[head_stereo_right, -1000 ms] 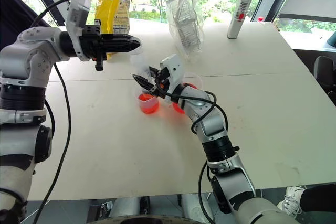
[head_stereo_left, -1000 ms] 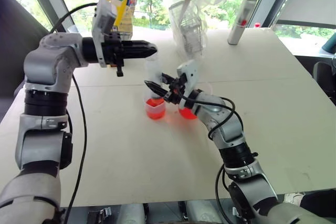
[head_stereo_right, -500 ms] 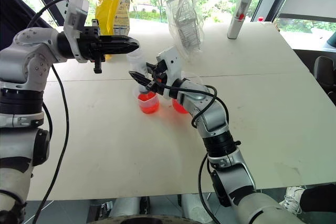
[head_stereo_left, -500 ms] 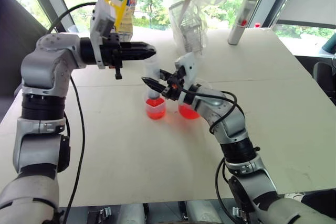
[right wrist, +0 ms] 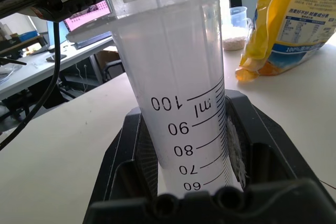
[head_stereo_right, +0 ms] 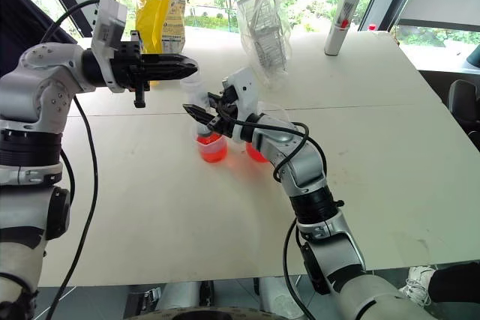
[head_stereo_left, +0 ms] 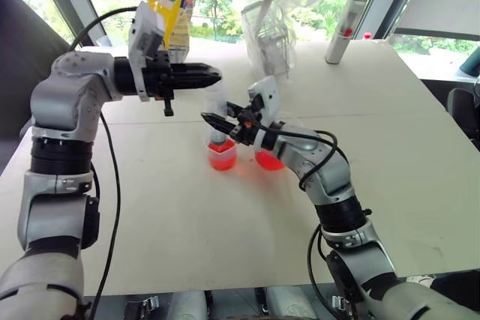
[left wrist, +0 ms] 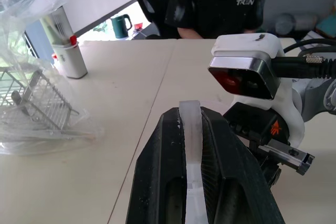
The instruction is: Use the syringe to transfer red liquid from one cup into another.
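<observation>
Your right gripper point(head_stereo_left: 217, 121) is clamped on the barrel of the syringe point(head_stereo_left: 218, 114), which stands upright with its tip down in the smaller cup point(head_stereo_left: 223, 157) of red liquid point(head_stereo_left: 223, 161) at mid-table. Your left gripper point(head_stereo_left: 211, 76) reaches in level from the left, its 2 fingers pinched on the white plunger top (the wrist view shows the strip squeezed between the black fingers point(left wrist: 160, 182)). The larger beaker point(head_stereo_left: 271, 157), also holding red liquid, sits just beside the smaller cup, partly hidden behind your right arm. A yellow bag point(head_stereo_right: 154, 1) and a grey cylinder point(head_stereo_left: 344, 28) stand along the table's far edge.
</observation>
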### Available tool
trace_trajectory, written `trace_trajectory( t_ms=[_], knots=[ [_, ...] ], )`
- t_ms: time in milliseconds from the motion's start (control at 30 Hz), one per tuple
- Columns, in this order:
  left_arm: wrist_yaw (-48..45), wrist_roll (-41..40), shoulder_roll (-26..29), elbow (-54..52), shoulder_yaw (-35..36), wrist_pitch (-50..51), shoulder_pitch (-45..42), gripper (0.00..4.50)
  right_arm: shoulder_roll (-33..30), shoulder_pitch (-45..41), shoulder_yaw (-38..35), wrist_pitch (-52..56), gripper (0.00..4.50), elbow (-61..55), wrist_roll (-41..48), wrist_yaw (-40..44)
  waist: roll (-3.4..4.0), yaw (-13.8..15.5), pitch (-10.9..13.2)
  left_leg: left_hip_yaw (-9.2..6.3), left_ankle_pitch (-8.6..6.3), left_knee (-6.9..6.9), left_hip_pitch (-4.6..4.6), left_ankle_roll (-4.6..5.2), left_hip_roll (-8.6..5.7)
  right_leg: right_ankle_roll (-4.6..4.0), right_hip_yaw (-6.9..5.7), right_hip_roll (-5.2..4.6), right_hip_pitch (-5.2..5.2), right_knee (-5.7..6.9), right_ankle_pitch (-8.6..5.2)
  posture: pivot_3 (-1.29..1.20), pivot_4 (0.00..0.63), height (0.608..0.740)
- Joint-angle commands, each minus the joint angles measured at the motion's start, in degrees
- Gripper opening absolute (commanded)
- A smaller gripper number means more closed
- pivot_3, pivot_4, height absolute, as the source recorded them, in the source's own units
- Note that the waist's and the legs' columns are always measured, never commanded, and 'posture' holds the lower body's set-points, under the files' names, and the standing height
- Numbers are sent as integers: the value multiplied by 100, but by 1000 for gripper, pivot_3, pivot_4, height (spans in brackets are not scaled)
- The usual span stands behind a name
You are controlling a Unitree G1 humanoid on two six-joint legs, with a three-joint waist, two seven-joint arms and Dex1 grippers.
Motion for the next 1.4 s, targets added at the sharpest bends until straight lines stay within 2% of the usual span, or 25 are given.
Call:
trace_trajectory(
  t_ms=[33, 133, 333, 367, 633, 833, 1000, 1100, 1200, 1300, 1400],
  knots=[
    [-192, 61, 96, 56, -277, 269, 233, 100, 80, -601, -687, -377, 1395, -822, 293, -301, 0, -1, 0, 0, 0, 0, 0, 0, 0, 0, 0, 0, 0, 0, 0, 0, 150, 739],
    [-112, -96, 121, 113, -76, 448, 119, 1169, 75, -555, -655, -348, 1395, -837, 301, -286, 1, -2, 0, 0, 0, -1, 0, 0, 0, 0, 1, 0, -1, 0, 0, 0, 150, 739],
    [-8, -230, 241, 306, 221, 682, 13, 4122, 156, -426, -596, -171, 1395, -886, 422, -301, 0, -11, 0, -15, 0, -4, -2, 1, 2, 0, -1, 4, -4, -1, 0, 0, 150, 739],
    [9, -197, 280, 343, 247, 651, 6, 4450, 170, -393, -564, -154, 1395, -901, 426, -307, -1, -9, 0, -17, 0, -5, -2, 1, 3, 0, -1, 5, -4, -2, 0, 0, 150, 739],
    [-340, 56, 877, 450, 159, 264, 368, 4450, 215, -273, -453, -73, 1395, -948, 453, -341, 0, -3, 0, -13, 0, -10, -1, 1, 2, -2, 2, 0, -6, -4, -1, 0, 150, 739],
    [-385, 87, 894, 317, 166, 161, 606, 4450, -28, -240, -455, 91, 1395, -1019, 388, -301, 0, 8, 0, -13, 0, -10, -3, 0, 1, -2, 0, -3, -6, -7, -1, 0, 150, 739],
    [-367, 71, 777, 139, 124, 126, 721, 4450, -814, -692, -1184, 1583, 1395, -1480, 884, -635, 0, 14, 0, -11, 0, -11, -5, 1, 2, -2, 0, -17, -4, -11, -1, 0, 150, 739],
    [-419, 87, 711, 92, 77, 59, 785, 4450, -1213, -1627, -2306, 3241, 1395, -1382, 1760, -1160, 5, 3, 4, -4, 0, -11, -6, 1, 2, -1, 1, -24, -9, -9, 0, 0, 150, 739],
    [-453, 95, 612, 24, 19, -40, 861, 4450, -1821, -2625, -2920, 4480, 1395, -656, 1774, -1554, 6, 4, 4, -2, 0, -24, -3, 1, 2, -1, 2, -27, -13, -11, 0, 0, 150, 739],
    [-482, 98, 531, -55, -45, -149, 948, 4450, -2454, -3159, -2910, 5408, 1395, 342, 1390, -1790, -9, 5, -5, 4, 0, -58, 6, 1, -1, -5, 15, -28, -16, -29, -2, 0, 150, 739],
    [-494, 88, 475, -114, -85, -225, 1011, 4450, -3057, -3064, -2417, 5698, 1395, 1310, 1005, -1726, -15, 4, -8, 14, 0, -65, 5, 1, -4, -14, 19, -28, -17, -37, -7, 0, 150, 739]
  ],
)
